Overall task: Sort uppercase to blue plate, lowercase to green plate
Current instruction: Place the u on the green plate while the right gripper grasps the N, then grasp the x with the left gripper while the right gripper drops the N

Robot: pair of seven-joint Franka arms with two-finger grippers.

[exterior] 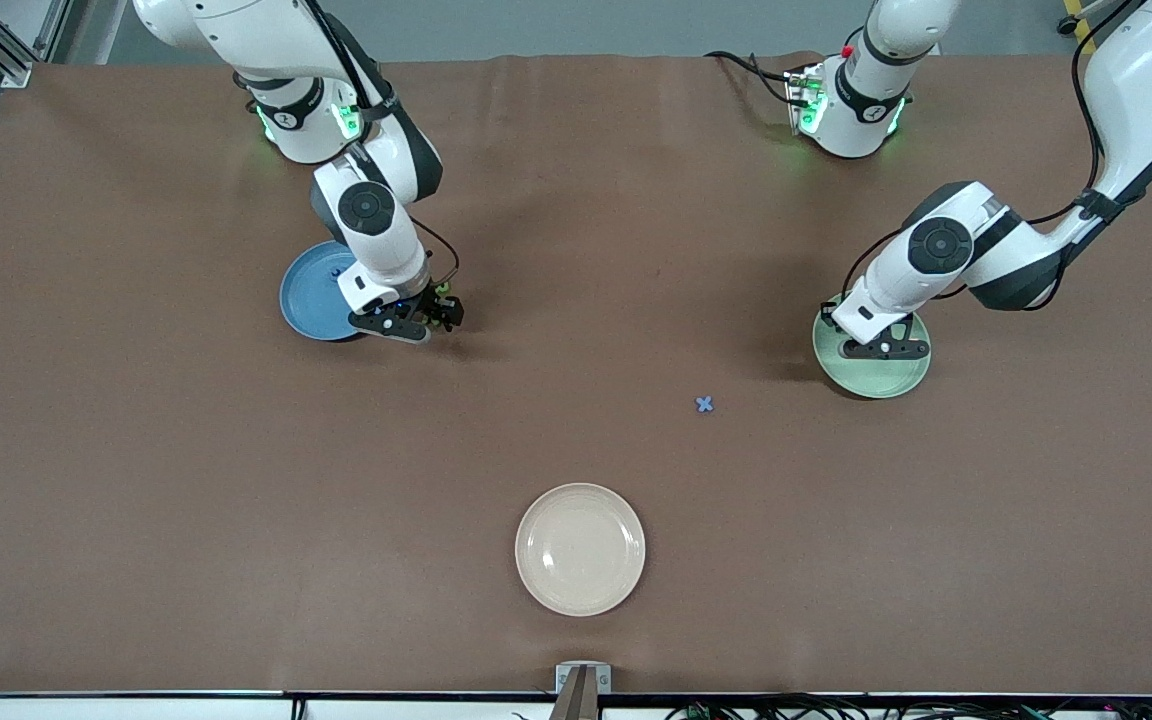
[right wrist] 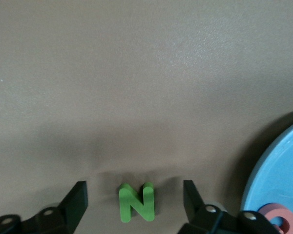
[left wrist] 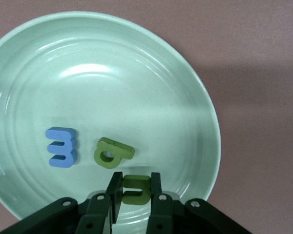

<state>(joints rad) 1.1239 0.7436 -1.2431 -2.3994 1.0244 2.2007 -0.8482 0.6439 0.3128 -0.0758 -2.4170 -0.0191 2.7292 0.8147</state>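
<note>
In the front view the brown counter (exterior: pixel 136 480) carries three plates. The blue plate (exterior: pixel 308 300) lies toward the right arm's end, and the right arm's wrist hides a good part of it. The green plate (exterior: pixel 886 375) lies toward the left arm's end, with its upper part hidden by the left arm. The cream plate (exterior: pixel 580 549) lies bare, nearest the camera. One small blue x (exterior: pixel 704 404) lies alone on the counter between the green plate and the cream plate. The right gripper (exterior: pixel 433 318) is low beside the blue plate's rim. The left gripper (exterior: pixel 886 350) is low over the green plate. From here the letters at both grippers are too small to read.

In the left wrist view the left gripper (left wrist: pixel 135 191) has its fingers (left wrist: pixel 115 191) drawn narrow, pinching a green u (left wrist: pixel 136 189) just above the green plate (left wrist: pixel 176 87). Two more letters lie in the plate, just ahead of the fingertips: a green q-like letter (left wrist: pixel 112 153) and a blue m (left wrist: pixel 62 146) lying sideways, the two set apart. The plate's lower rim is cut off by the gripper body.

In the right wrist view the right gripper (right wrist: pixel 135 200) has its fingers (right wrist: pixel 77 197) standing wide on either side of a green N (right wrist: pixel 136 202), with clear gaps on both sides and no contact. The N lies flat on the counter (right wrist: pixel 136 73). The blue plate (right wrist: pixel 278 170) shows only as an arc at the frame's edge, beside one finger, with a pinkish-red ring letter (right wrist: pixel 279 218) half cut off inside it.
</note>
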